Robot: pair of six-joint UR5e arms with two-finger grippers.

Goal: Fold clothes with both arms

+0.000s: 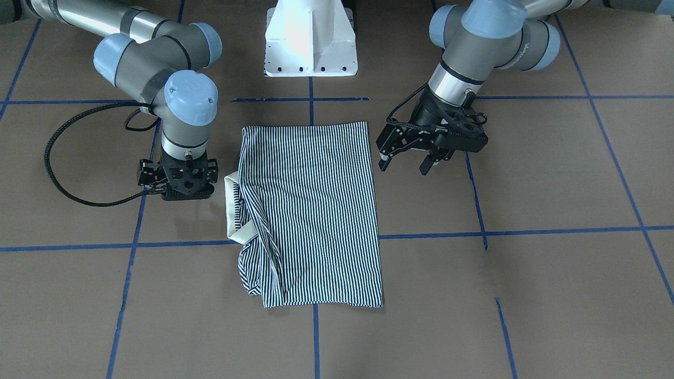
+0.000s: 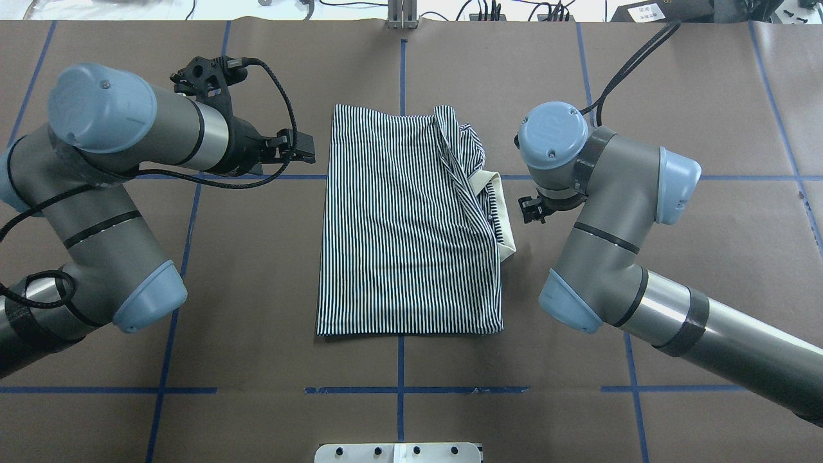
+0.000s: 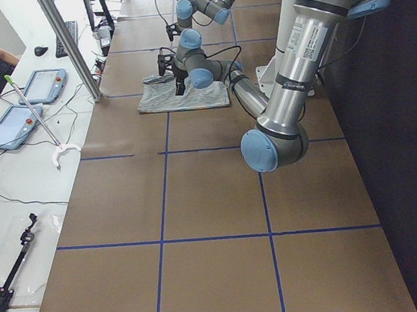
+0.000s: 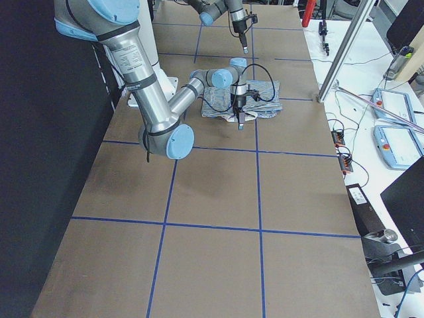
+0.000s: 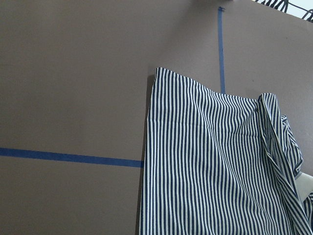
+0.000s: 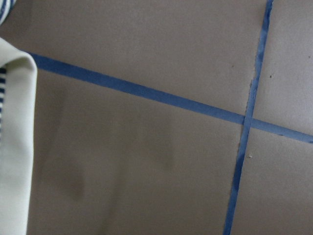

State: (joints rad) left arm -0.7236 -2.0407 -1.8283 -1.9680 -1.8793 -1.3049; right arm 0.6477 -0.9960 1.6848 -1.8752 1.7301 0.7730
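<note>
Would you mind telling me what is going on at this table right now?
Two robot arms are folding a striped polo shirt. It lies on the table already folded into a rough rectangle, with its cream collar poking out on the robot's right side. Neither gripper holds the cloth. The left gripper is open beside the shirt's edge, clear of it. The right gripper points down next to the collar, its fingers hidden.
</note>
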